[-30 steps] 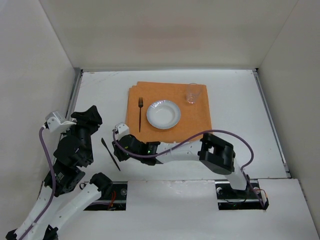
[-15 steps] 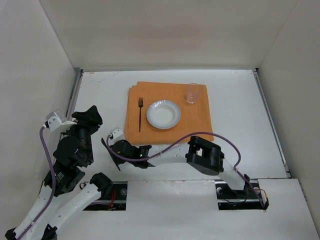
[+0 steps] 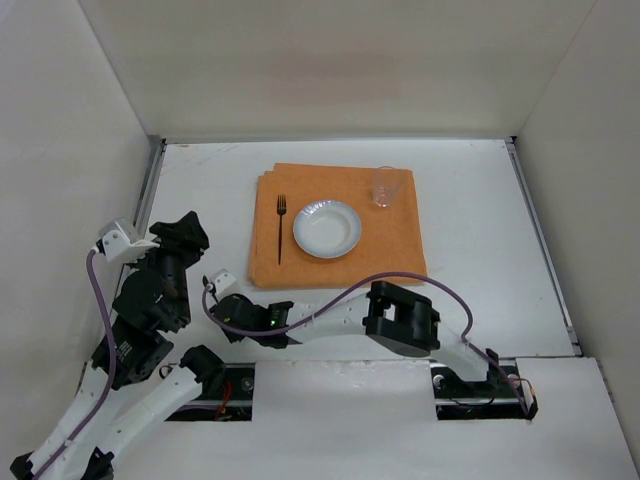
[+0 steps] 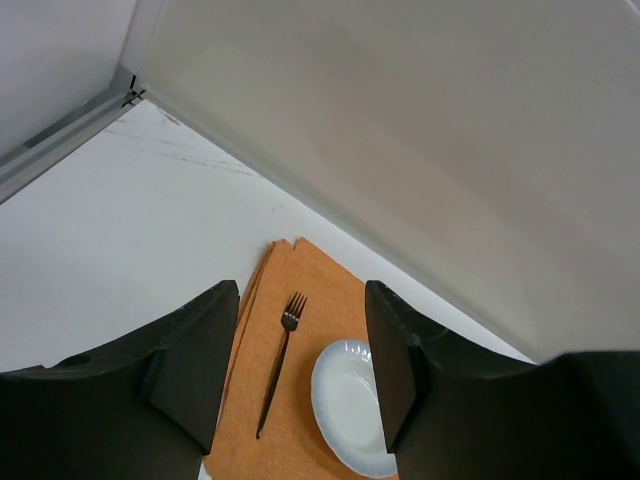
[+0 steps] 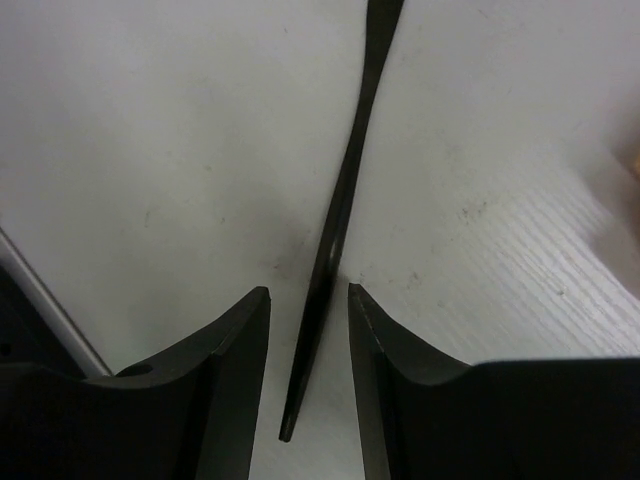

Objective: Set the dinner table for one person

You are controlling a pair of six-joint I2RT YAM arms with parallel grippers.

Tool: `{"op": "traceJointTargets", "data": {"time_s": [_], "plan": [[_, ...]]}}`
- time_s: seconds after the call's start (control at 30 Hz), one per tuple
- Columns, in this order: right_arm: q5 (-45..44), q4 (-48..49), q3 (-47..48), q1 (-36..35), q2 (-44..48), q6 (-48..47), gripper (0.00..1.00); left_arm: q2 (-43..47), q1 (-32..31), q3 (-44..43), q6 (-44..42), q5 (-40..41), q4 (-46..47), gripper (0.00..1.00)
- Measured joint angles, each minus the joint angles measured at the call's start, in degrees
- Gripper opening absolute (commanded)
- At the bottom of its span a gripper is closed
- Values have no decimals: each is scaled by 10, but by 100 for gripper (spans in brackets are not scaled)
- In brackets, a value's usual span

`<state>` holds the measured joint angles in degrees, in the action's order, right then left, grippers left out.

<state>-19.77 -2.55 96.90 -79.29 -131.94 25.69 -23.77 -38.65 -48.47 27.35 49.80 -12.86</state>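
Right gripper point(image 5: 307, 295) partly open, straddling the knife point(image 5: 345, 190), which lies on the table point(image 5: 140, 120) off the placemat's point(image 3: 340, 215) near-left corner. The handle is thin and sits off-centre, so closing may spin it or miss. Probably no contact; hard to tell. Left gripper point(image 4: 300, 292) wide, empty.

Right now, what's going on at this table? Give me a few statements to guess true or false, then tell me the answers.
1. The fork lies on the orange mat, left of the plate. True.
2. The glass stands on the plate. False: it stands at the mat's far right corner, apart from the plate.
3. The right hand has a finger on either side of the knife, which lies on the white table. True.
4. The left hand holds the fork. False: it is open and empty.
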Motion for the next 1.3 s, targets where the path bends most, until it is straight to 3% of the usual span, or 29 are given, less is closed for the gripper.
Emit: {"op": "traceJointTargets", "data": {"time_s": [0.1,0.4,0.57,0.9,1.3], "plan": [[-17,-10,7,-2,-7,0,41,0,0,1,-1,0,0,51],[-67,-46,29,-2,-17,-5,14,1,-3,1,-1,0,0,51],[-75,-47,29,-2,-17,-5,4,6,-3,1,-1,1,0,51],[-71,-21,-40,-2,30,-6,4,7,-3,1,-2,2,1,51],[-52,70,-245,70,268,20,4,2,-11,1,-5,2,5,51]]}}
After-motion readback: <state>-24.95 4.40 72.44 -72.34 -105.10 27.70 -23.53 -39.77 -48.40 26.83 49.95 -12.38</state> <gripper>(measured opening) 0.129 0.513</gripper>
